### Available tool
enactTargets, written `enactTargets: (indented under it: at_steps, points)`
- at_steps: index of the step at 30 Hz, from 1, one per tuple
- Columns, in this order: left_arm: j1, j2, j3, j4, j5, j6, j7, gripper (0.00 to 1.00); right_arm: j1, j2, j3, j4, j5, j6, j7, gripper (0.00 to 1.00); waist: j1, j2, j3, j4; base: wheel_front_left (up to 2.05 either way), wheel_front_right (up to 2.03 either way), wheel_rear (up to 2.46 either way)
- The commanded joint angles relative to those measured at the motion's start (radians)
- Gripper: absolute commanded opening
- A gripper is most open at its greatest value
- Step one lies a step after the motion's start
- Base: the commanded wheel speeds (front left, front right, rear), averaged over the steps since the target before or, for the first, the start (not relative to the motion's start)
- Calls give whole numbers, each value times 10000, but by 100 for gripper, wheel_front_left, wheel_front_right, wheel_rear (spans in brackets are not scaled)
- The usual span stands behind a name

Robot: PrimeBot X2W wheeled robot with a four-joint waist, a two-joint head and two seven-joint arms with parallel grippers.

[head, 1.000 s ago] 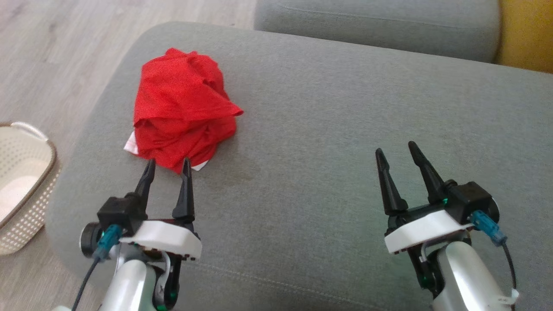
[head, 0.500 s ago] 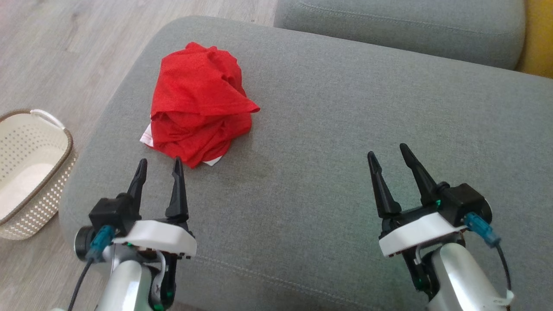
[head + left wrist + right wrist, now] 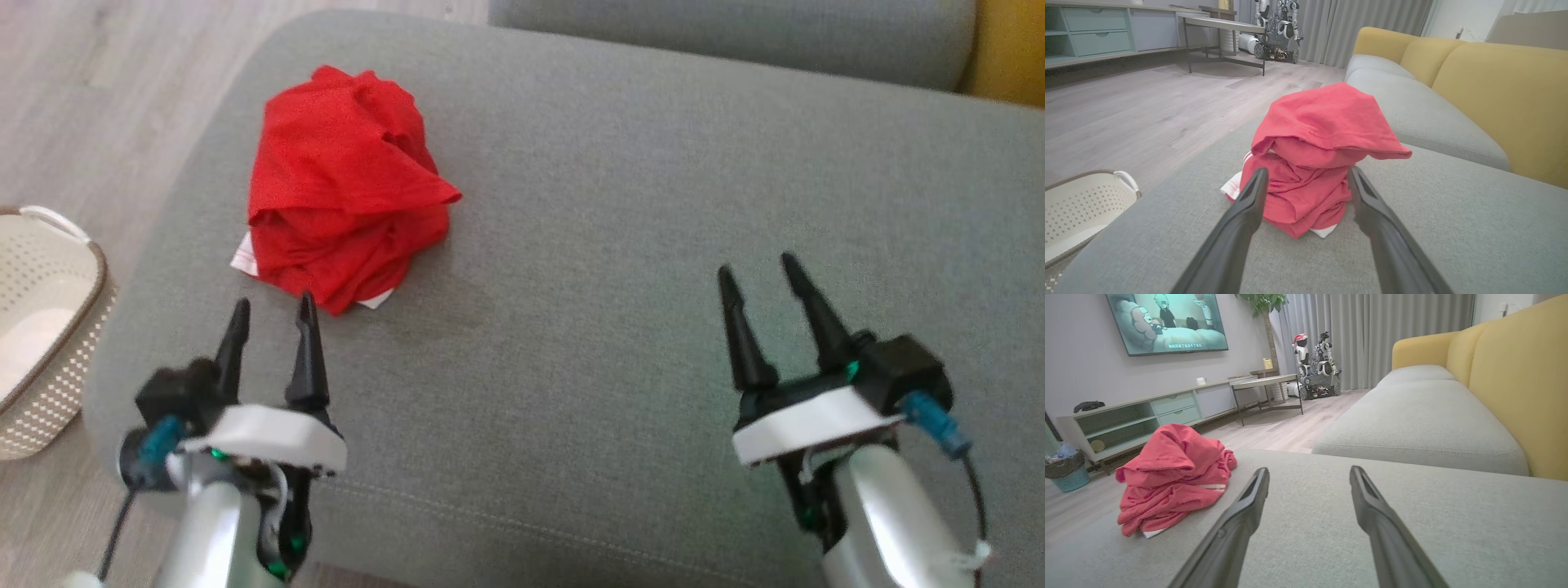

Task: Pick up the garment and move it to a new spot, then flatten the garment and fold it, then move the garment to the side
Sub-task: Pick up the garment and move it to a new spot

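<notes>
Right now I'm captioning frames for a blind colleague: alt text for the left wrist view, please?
A crumpled red garment sits heaped on a grey sofa cushion, framed between the open jaws of the left gripper. A cream basket stands on the wood floor at lower left; yellow backrests rise at right.

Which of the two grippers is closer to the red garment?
The left gripper: open, it points at the crumpled red garment just ahead, while the right gripper, also open, is far off over the grey cushion.
</notes>
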State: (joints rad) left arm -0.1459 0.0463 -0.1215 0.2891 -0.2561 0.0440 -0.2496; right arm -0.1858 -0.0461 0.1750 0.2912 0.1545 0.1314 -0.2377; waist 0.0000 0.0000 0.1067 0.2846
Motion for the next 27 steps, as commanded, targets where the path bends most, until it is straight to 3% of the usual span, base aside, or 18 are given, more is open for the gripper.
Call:
enactTargets:
  at_steps: [1, 7, 13, 21, 27]
  points:
    - [-660, 203, 371, -277, 59, -55, -122, 100, -551, -41, 136, -422, -100, -7, -50, 100, 0, 0, 169, -120, 0, 0, 0]
    - [-1795, 585, 565, 148, -239, -624, -50, 100, -912, -41, -587, -929, -551, -7, 173, 100, 0, 0, 1060, -418, 0, 0, 0]
    - [-3413, 1039, 643, 796, -705, -1131, 849, 100, -1214, -41, -1052, -1549, -952, -7, 447, 100, 0, 0, 1964, -662, 0, 0, 0]
    - [-5658, 1766, 742, 2592, -1182, -1406, 2268, 100, -1589, -41, -1081, -2133, -1247, -7, 689, 100, 0, 0, 2908, -1036, 0, 0, 0]
    - [-6534, 2094, 452, 3914, -1130, -1541, 2582, 100, -1720, -41, -917, -2242, -1249, -7, 691, 100, 0, 0, 3195, -1295, 0, 0, 0]
